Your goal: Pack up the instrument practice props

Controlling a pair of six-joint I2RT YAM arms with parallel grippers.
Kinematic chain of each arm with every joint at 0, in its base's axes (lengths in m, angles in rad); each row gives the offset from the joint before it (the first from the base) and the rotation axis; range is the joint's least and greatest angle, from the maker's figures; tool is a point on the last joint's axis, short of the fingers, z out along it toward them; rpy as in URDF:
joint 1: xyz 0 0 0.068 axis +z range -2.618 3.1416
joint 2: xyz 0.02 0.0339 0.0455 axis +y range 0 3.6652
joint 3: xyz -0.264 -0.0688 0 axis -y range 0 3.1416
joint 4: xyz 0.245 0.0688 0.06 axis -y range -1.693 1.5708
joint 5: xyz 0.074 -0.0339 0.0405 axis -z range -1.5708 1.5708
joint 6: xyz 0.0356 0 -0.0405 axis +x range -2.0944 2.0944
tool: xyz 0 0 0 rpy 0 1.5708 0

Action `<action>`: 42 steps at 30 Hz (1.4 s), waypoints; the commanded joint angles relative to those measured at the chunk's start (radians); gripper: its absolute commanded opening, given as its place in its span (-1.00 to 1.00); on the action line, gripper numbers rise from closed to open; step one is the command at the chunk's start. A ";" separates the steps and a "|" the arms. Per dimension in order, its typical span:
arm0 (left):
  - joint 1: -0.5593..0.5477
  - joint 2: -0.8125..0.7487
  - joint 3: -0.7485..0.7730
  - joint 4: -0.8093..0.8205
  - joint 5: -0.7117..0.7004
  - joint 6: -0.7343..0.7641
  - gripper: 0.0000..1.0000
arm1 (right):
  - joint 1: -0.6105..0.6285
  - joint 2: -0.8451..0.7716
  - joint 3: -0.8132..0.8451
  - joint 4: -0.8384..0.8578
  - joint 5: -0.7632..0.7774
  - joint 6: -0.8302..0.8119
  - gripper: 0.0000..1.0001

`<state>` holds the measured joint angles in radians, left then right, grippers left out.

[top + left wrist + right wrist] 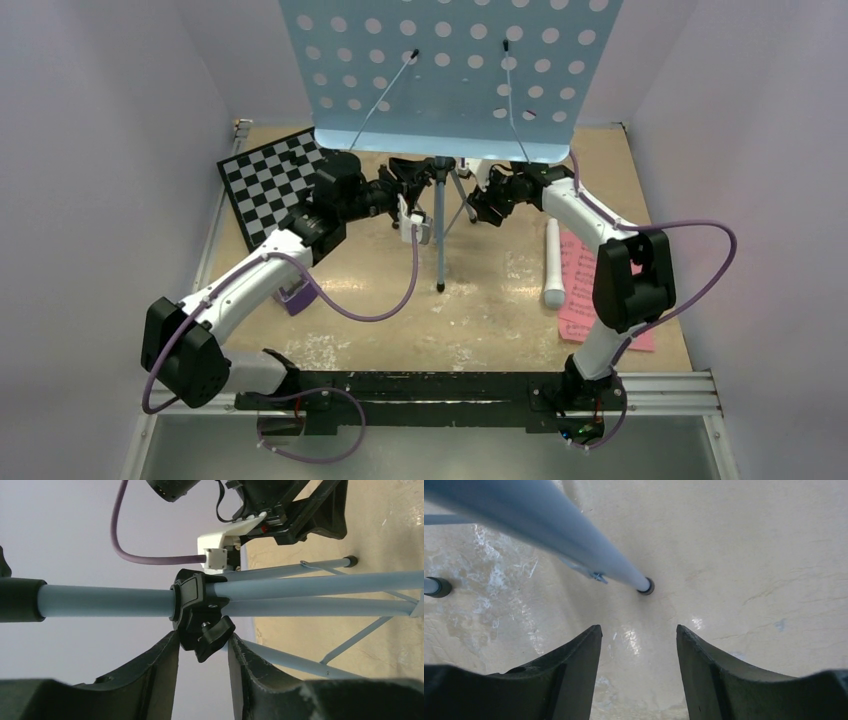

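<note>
Between the left gripper's [202, 637] 2 fingers sits the black clamp knob [214, 641] on the music stand's [450, 70] pole; whether they pinch it I cannot tell. Over the table [749, 555], the right gripper's [638, 629] fingers are spread wide near 1 tripod leg [554, 527]. The stand is upright mid-table; the white tube [553, 262] and pink pages [590, 300] lie to its right.

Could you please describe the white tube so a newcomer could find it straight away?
Start at the large light-blue perforated music stand at the back of the table. To the right of its tripod, the white tube lies flat beside the pink sheet-music pages. It alone is a thick white rod; its neighbours are flat pink paper and thin blue legs.
</note>
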<state>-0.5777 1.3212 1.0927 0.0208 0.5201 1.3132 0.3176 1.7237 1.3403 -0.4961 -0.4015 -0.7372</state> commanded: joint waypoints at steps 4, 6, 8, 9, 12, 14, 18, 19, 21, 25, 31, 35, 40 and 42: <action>-0.004 0.021 0.043 -0.005 -0.001 -0.038 -0.32 | 0.005 0.002 0.065 -0.041 0.022 0.007 0.15; -0.004 0.016 0.030 0.011 -0.017 -0.065 -0.41 | 0.005 -0.001 0.069 -0.050 0.009 0.011 0.15; -0.004 0.012 0.017 0.033 -0.030 -0.091 -0.48 | 0.006 -0.001 0.070 -0.053 0.007 0.016 0.14; -0.004 0.012 0.013 0.045 -0.034 -0.102 -0.50 | 0.006 0.001 0.073 -0.057 0.003 0.026 0.14; -0.004 0.010 -0.002 0.082 -0.050 -0.147 -0.61 | 0.002 0.009 0.086 -0.076 0.005 0.057 0.14; -0.004 0.008 -0.005 0.098 -0.068 -0.199 -0.70 | -0.003 0.009 0.090 -0.090 0.000 0.072 0.14; -0.004 0.009 0.012 0.104 -0.109 -0.387 -0.78 | -0.011 0.001 0.094 -0.117 -0.013 0.092 0.13; -0.003 0.010 0.021 0.091 -0.111 -0.443 -0.78 | -0.012 -0.003 0.093 -0.120 -0.016 0.096 0.13; -0.002 0.009 0.034 0.067 -0.108 -0.564 -0.79 | -0.012 -0.007 0.091 -0.123 -0.022 0.106 0.13; -0.002 -0.004 0.026 0.043 -0.089 -0.801 -0.80 | -0.014 -0.011 0.091 -0.131 -0.032 0.132 0.13; 0.002 -0.039 -0.023 0.063 -0.073 -1.098 -0.77 | -0.014 -0.018 0.089 -0.134 -0.045 0.154 0.13; 0.008 -0.034 -0.023 0.060 -0.059 -1.187 -0.25 | -0.016 -0.013 0.093 -0.136 -0.052 0.164 0.14; 0.008 -0.061 -0.011 0.044 -0.121 -1.119 0.13 | -0.021 -0.005 0.106 -0.136 -0.065 0.181 0.13; 0.008 -0.083 -0.006 0.002 -0.144 -1.044 0.23 | -0.025 -0.004 0.109 -0.137 -0.073 0.185 0.13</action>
<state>-0.5720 1.2987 1.0805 0.0711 0.4191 0.2207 0.3031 1.7367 1.3972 -0.6315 -0.4374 -0.5793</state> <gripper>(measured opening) 0.571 0.570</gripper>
